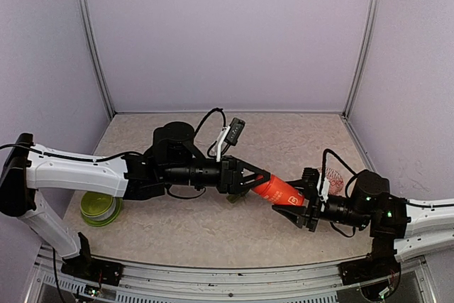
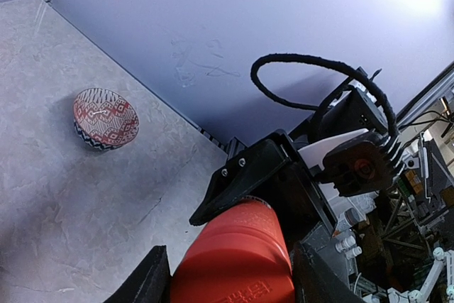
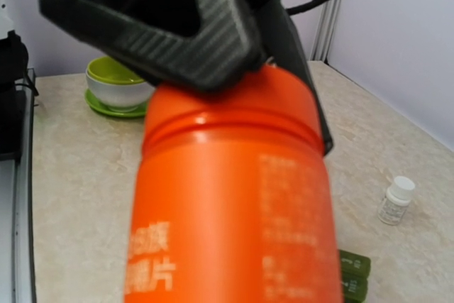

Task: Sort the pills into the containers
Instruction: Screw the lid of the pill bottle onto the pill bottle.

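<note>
Top external: smooth orange-red cylindrical bottle (image 1: 278,189) pinched in right gripper (image 1: 299,208), seemingly also in left gripper (image 1: 259,180).

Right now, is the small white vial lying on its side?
No; the vial stands upright on the table, white cap on top.

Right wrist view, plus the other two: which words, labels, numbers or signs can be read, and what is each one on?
On the orange-red bottle: white print down its side, with larger characters at lower left, partly readable: "族" above, "嚼片" below.
On the small white bottle: a label, too small to read.
On the dark green containers: small white marks on the lids, too small to read.
No other text is legible in any view.
</note>
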`<move>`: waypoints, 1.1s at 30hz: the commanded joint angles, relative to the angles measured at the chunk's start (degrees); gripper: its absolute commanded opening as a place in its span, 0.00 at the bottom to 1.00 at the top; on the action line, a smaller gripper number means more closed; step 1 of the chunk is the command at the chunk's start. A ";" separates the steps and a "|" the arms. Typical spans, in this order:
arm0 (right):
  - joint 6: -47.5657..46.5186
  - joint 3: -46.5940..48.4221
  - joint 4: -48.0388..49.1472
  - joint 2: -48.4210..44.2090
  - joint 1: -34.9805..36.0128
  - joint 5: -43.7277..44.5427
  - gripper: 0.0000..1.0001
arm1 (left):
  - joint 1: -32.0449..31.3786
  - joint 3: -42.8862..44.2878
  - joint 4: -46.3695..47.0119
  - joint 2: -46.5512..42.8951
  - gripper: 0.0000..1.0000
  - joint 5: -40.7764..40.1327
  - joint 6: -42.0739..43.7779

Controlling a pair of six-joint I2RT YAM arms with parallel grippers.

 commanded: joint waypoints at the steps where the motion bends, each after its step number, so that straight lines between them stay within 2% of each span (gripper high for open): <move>1: 3.79 -0.45 3.86 -0.13 0.15 3.51 0.00 | -0.85 1.47 2.33 0.48 0.42 4.93 1.46; 4: 8.95 -0.74 5.95 -0.88 0.10 2.60 0.00 | -0.90 1.25 2.79 0.24 0.42 5.96 3.22; 6: 12.80 -0.79 6.97 -1.49 0.13 -1.06 0.00 | -0.90 0.84 3.39 -0.20 0.42 7.13 4.51; 13: 23.98 1.09 5.99 -3.06 0.12 -5.37 0.00 | -1.34 -0.36 5.20 -1.79 0.41 10.00 7.25; 25: 29.65 2.60 3.35 -3.52 0.12 -7.74 0.00 | -2.16 -0.82 4.77 -2.96 0.43 11.29 10.33; 29: 27.48 2.88 2.59 -4.08 0.08 -8.13 0.00 | -1.93 -0.80 4.26 -3.23 0.63 9.59 9.09; 31: 24.91 3.64 -0.07 -4.09 0.11 -6.96 0.00 | -1.23 -0.46 3.15 -3.15 0.96 8.61 6.90; 33: 20.75 4.56 -2.80 -3.69 0.12 -5.86 0.00 | -0.43 -0.61 2.78 -3.21 0.99 8.16 3.68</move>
